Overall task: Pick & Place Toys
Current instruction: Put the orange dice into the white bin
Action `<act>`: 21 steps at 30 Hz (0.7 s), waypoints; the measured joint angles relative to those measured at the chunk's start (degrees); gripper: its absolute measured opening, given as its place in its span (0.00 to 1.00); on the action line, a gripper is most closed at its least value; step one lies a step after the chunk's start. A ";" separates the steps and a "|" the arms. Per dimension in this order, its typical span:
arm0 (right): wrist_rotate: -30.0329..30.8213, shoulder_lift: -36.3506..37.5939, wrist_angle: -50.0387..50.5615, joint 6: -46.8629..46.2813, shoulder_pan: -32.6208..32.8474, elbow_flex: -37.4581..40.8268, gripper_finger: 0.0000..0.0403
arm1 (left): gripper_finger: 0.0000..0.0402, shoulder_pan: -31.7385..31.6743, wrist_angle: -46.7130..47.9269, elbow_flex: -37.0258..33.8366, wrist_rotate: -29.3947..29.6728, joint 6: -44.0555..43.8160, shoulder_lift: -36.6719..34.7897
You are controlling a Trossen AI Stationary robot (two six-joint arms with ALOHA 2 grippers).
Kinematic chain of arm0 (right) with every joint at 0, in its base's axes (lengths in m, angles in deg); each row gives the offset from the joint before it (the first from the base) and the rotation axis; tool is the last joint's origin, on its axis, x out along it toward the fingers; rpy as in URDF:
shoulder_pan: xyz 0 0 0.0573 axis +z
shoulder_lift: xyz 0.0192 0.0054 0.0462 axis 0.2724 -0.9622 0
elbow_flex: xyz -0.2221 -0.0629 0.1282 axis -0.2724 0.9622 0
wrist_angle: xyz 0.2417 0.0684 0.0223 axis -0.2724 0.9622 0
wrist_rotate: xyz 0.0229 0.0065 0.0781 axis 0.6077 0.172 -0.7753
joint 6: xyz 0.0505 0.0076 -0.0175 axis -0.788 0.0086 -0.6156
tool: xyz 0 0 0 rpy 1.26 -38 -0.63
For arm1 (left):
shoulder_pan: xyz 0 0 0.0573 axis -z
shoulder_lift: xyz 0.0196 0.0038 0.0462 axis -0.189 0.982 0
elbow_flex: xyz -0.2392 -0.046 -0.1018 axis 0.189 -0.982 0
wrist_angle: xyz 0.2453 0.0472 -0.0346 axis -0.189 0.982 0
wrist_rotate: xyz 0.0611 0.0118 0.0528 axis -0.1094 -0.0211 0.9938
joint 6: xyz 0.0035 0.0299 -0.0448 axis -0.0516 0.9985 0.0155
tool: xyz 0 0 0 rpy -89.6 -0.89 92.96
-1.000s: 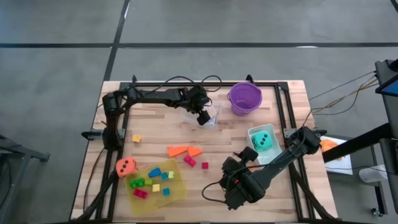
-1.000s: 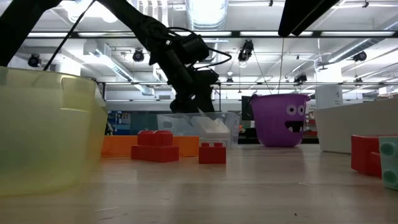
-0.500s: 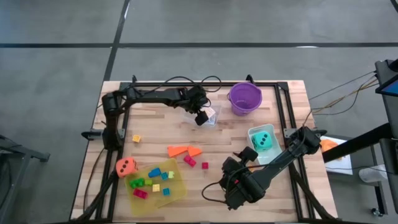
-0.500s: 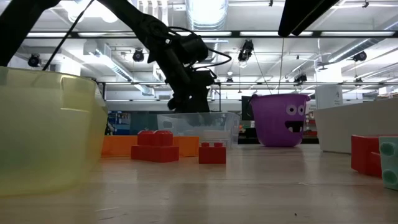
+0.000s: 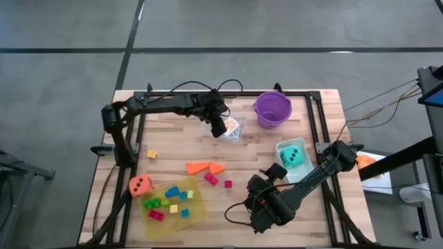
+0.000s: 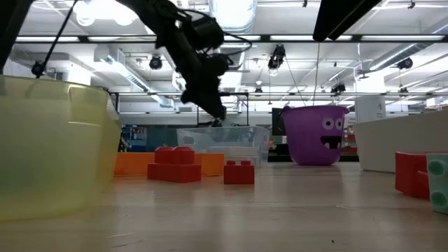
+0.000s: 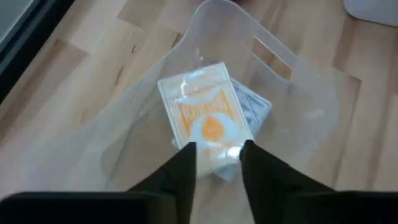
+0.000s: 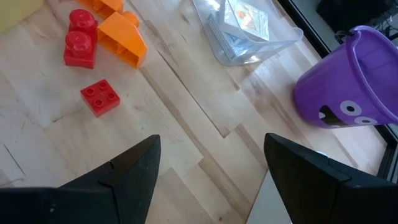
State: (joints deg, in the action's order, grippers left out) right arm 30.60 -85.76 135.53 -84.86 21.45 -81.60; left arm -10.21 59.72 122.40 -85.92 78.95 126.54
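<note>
While the left gripper (image 7: 216,155) hangs with fingers narrowly apart and empty, the orange-faced wrapped card pack (image 7: 205,118) lies flat in the clear plastic tub (image 7: 292,87) just beyond its fingertips. The pack's long axis points away from the gripper. The right gripper (image 8: 211,168) waits open near the red bricks (image 8: 84,43).

wooden table (image 5: 166,142): purple bucket (image 5: 272,109), clear tub (image 5: 233,127), yellow tray (image 5: 197,212), orange wedges (image 5: 205,167), red bricks (image 5: 211,179), orange die (image 5: 140,185).

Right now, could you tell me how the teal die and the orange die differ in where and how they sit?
The teal die sits inside a white container at the table's right side, near the right arm; the orange die rests directly on the bare wood at the left, beside the yellow tray. Teal shows black pips, and so does orange. Both are bigger than the small bricks.
</note>
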 joint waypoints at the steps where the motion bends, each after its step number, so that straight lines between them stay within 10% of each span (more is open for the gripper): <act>1: 0.00 0.00 -0.01 -0.02 0.00 0.00 0.70 | 0.26 0.41 1.23 -0.26 0.00 -0.15 -0.94; 21: -0.04 0.01 -1.25 3.97 -1.47 -0.25 0.70 | 0.11 26.16 1.19 -29.58 11.82 -21.87 -35.43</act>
State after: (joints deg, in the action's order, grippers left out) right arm 30.56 -85.75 134.28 -80.90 19.98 -81.85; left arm 15.95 60.91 92.82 -74.09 57.08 91.12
